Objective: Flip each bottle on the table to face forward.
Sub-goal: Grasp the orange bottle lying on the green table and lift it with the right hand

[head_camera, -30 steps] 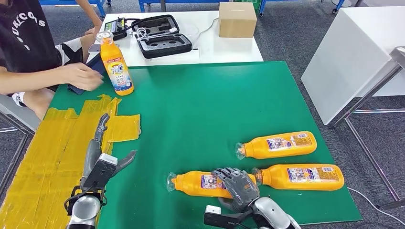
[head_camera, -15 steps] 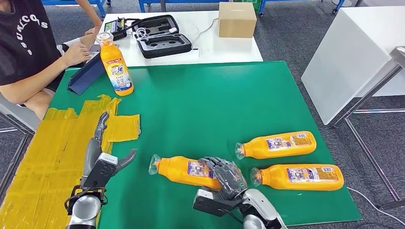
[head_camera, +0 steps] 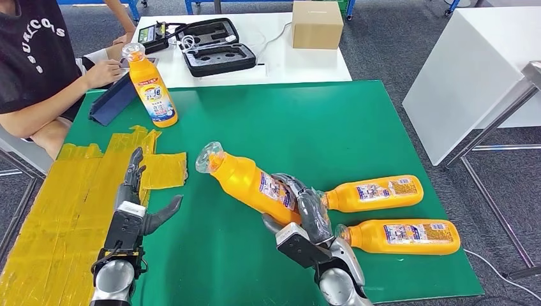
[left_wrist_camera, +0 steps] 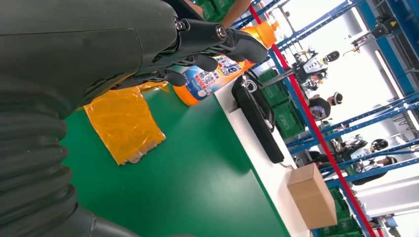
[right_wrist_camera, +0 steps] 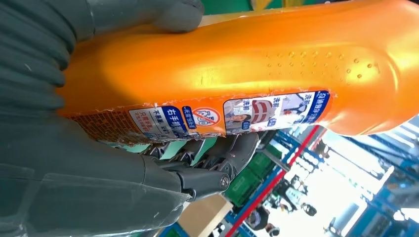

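Observation:
My right hand [head_camera: 305,210] grips an orange bottle [head_camera: 247,179] by its lower body and holds it tilted above the green mat [head_camera: 268,127], its clear cap pointing up to the far left. Close up, the same bottle [right_wrist_camera: 247,69] fills my palm, label edge showing. Two more orange bottles lie on their sides at the right: one [head_camera: 371,193] farther, one [head_camera: 399,236] nearer the front edge. A fourth bottle [head_camera: 152,86] stands upright at the far left. My left hand [head_camera: 133,204] rests open over the yellow tape [head_camera: 64,204], fingers [left_wrist_camera: 217,37] stretched out.
A person [head_camera: 38,70] sits at the far left, a hand by a dark blue case [head_camera: 111,102] propped at the mat's corner. Behind the mat, a white table [head_camera: 306,64] carries an open black case [head_camera: 217,48] and a cardboard box [head_camera: 317,25]. A white cabinet [head_camera: 472,76] stands right.
My right hand has lifted its bottle off the mat and swung it from lying flat to tilted, cap up and to the left. The person pulled their hand back from the upright bottle.

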